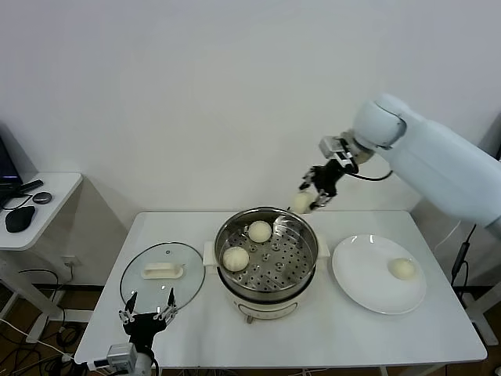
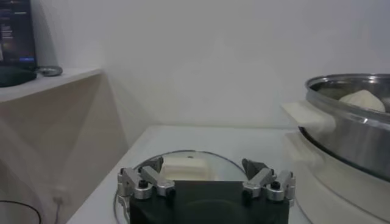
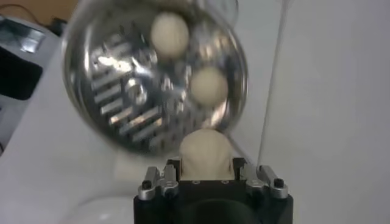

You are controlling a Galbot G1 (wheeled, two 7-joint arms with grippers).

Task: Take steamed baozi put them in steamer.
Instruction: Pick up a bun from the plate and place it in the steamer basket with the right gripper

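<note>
Head view: the steamer (image 1: 267,262) stands in the middle of the white table (image 1: 329,337), its perforated tray holding 2 baozi, one toward the back (image 1: 260,231) and one toward the robot's left (image 1: 236,258). The right gripper (image 1: 307,201) hangs in the air above the steamer's far rim, its jaws clamped on a third baozi (image 1: 300,202). A fourth baozi (image 1: 402,269) lies on the white plate (image 1: 360,286) to the right of the steamer, well apart from it. The glass lid (image 1: 162,275) lies flat to the left of the steamer (its white handle up). The left gripper (image 1: 146,307) sits low at the table's near edge, just beside the lid, fingers spread wide and holding nothing.

Left wrist view: the left gripper (image 2: 207,178) shows both finger pairs standing far apart, with the glass lid (image 2: 183,164) on the table right ahead. The steamer (image 2: 347,122) rises at the side, a bun (image 2: 362,100) peeking above its shiny rim.

Right wrist view: the right gripper (image 3: 206,173) pinches the held baozi (image 3: 205,152) between its fingers. Beyond it lies the steamer (image 3: 116,103), with the 2 buns (image 3: 169,33) (image 3: 209,85) resting on the perforated tray.
</note>
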